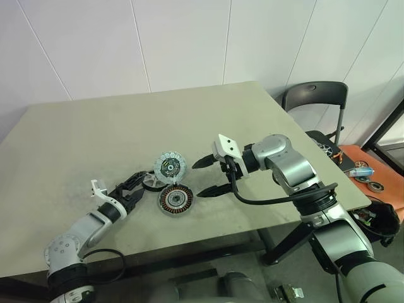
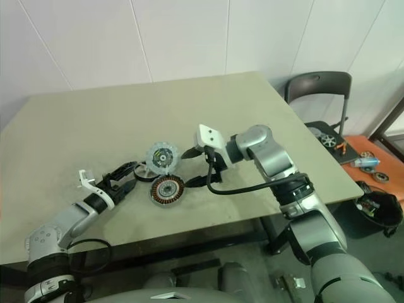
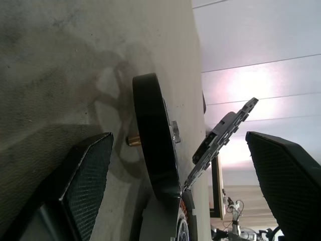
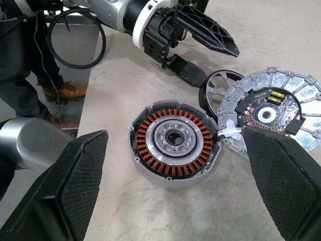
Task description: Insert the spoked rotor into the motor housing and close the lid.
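My left end effector [image 1: 137,185] is spread wide astride the black spoked rotor [image 1: 151,182], apparently untouched; I should centre on its rim before closing.

The motor housing [image 1: 175,200] lies flat on the table [image 1: 95,139], near its front edge. The lid [image 1: 170,166] lies just behind it, tilted, its edge propped on the spoked rotor [image 1: 152,182]. The spoked rotor lies left of the lid and behind-left of the motor housing. A chair [image 1: 315,101] stands beyond the table's right edge.
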`<state>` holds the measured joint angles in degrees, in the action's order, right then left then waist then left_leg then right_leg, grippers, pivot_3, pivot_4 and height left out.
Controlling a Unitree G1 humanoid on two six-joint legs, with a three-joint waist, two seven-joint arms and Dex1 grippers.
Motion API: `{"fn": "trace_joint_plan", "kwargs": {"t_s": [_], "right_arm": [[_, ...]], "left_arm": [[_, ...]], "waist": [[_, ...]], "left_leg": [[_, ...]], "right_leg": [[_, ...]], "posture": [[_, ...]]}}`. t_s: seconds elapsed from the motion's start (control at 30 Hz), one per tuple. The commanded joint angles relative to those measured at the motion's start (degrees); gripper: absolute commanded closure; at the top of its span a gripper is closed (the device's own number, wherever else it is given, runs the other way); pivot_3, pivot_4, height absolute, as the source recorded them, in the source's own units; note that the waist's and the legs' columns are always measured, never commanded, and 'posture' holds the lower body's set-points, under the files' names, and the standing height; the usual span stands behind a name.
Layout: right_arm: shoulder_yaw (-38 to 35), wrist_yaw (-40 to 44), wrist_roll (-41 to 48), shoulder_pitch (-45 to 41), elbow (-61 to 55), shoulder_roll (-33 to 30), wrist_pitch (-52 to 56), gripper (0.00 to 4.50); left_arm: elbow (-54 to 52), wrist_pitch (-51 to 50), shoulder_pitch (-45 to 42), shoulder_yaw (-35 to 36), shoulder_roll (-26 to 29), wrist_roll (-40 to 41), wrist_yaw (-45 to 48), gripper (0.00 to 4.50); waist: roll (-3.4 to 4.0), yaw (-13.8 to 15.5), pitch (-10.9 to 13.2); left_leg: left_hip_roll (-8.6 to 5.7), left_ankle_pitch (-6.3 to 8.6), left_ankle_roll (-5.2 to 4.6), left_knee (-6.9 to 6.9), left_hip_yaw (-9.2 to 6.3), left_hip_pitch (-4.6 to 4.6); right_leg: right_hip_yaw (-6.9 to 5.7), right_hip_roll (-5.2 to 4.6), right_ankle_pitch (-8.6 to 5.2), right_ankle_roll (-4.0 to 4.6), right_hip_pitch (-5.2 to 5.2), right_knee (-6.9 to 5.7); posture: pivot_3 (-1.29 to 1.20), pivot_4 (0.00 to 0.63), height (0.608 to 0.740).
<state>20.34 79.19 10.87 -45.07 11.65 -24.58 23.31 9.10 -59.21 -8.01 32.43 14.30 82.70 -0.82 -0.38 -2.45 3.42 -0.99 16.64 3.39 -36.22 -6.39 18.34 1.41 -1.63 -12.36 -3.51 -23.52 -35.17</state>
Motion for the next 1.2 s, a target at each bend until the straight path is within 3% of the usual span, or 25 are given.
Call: {"fn": "trace_joint_plan", "kwargs": {"t_s": [0.03, 0.3, 0.37, 0.67, 1.2], "right_arm": [[-0.9, -0.5, 0.8, -1.1, -1.0, 0.5, -0.6, 0.00], [-1.0, -1.0, 1.0, -1.3, -0.8, 0.9, -0.5, 0.00], [-1.0, -1.1, 0.9, -1.3, -0.8, 1.0, -0.5, 0.00], [-0.9, -1.5, 0.8, -1.1, -1.0, 1.0, -0.7, 0.00], [-0.8, -1.3, -0.6, -1.9, 2.6, 0.4, -3.3, 0.00]], "left_arm": [[0.4, -1.0, -0.3, -0.4, 0.2, 0.8, -2.7, 0.82], [-0.6, -0.8, -1.2, -0.4, -0.9, 3.1, -6.3, 3.65], [-0.7, -0.4, -1.3, -0.3, -1.3, 3.5, -7.1, 4.11], [-4.6, 1.2, 0.4, 1.1, -0.5, 6.7, -10.4, 4.11], [-22.3, 6.4, 15.6, 5.5, 8.6, 29.6, -11.8, 4.11]], "waist": [[0.00, 0.0, 0.0], [0.00, 0.0, 0.0], [-0.01, 0.0, 0.0], [-0.02, -0.1, 0.0], [-0.12, 0.0, 0.1]], "left_leg": [[0.00, 0.00, 0.00, 0.00, 0.00, 0.00], [0.00, 0.00, 0.00, 0.03, 0.00, 0.02], [-0.01, 0.00, 0.00, 0.01, 0.00, 0.02], [-0.01, 0.00, 0.00, 0.03, 0.00, 0.02], [-0.05, 0.01, 0.02, 0.06, -0.02, 0.11]], "right_leg": [[0.00, 0.00, 0.00, 0.00, 0.00, 0.00], [0.02, 0.00, 0.00, 0.00, -0.02, 0.03], [0.02, 0.00, 0.00, 0.00, -0.02, 0.03], [0.02, -0.01, 0.00, 0.00, -0.02, 0.04], [0.01, -0.08, -0.02, 0.02, -0.11, 0.13]], "posture": [[0.00, 0.000, 0.740], [0.00, 0.000, 0.740], [0.00, 0.000, 0.740], [0.00, 0.000, 0.740], [0.00, 0.000, 0.740]]}}
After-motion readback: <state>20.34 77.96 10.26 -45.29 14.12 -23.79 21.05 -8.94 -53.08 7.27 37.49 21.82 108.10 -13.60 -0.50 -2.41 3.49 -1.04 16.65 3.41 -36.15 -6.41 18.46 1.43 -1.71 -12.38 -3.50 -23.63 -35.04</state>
